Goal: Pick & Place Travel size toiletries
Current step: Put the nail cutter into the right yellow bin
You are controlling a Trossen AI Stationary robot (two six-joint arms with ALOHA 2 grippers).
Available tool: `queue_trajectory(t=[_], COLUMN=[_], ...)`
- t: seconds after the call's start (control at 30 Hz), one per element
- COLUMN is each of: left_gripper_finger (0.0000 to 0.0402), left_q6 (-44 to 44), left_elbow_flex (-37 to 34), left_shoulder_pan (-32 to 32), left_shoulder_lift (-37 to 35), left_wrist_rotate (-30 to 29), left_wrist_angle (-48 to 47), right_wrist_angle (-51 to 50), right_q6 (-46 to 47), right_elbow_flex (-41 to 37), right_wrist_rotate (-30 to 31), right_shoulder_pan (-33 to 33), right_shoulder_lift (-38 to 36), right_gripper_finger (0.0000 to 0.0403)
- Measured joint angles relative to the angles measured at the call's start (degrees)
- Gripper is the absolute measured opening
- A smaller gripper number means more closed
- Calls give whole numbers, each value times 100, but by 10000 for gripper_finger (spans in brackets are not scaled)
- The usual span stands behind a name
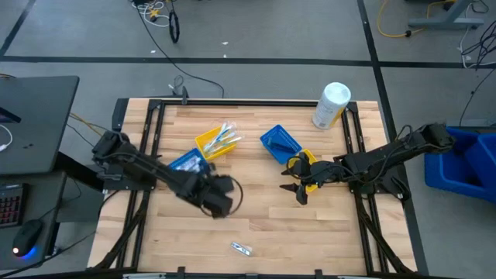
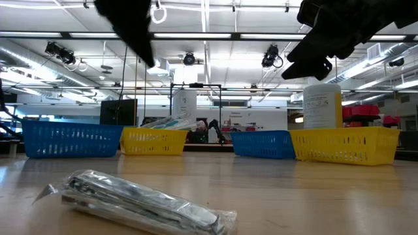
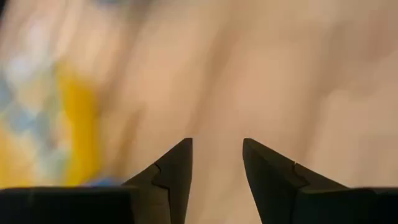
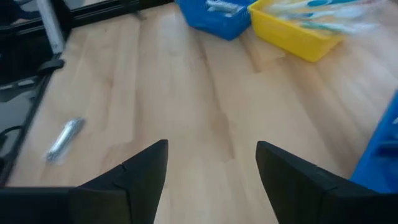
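Note:
One travel size toiletry, a slim item in a clear wrapper (image 1: 242, 248), lies flat on the wood near the table's near edge; it also shows in the low view (image 2: 144, 199) and the right wrist view (image 4: 62, 140). More toothbrushes lie in a yellow bin (image 1: 216, 142). My left gripper (image 1: 225, 198) hovers open over bare wood at mid-table (image 3: 217, 146). My right gripper (image 1: 294, 188) hovers open right of centre, beside another yellow bin (image 1: 308, 163), with its fingers (image 4: 211, 146) aimed left across the table. Neither gripper holds anything.
Two blue bins (image 1: 190, 162) (image 1: 279, 142) alternate with the yellow ones across the table's middle. A large white cylindrical container (image 1: 332, 105) stands at the far right corner. Bare wood lies between the grippers and the near edge. A large blue crate (image 1: 465, 159) sits off the table's right side.

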Motion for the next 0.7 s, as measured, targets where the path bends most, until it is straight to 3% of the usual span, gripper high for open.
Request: queue_trajectory(t=[0.27, 0.43, 0.7], left_gripper_finger=[148, 148, 148], left_q6=[767, 1074, 550], left_elbow_flex=[-226, -238, -248], left_shoulder_pan=[-709, -1049, -1223], left_shoulder_lift=[199, 610, 1196], left_wrist_rotate=[57, 154, 623], left_wrist_angle=[2976, 3695, 3966], right_wrist_angle=[-1, 0, 1], right_q6=[199, 231, 267], right_elbow_flex=[0, 0, 0], right_wrist_rotate=[-702, -705, -706], right_shoulder_pan=[11, 15, 28], right_shoulder_lift=[2, 2, 4], right_gripper_finger=[242, 235, 224])
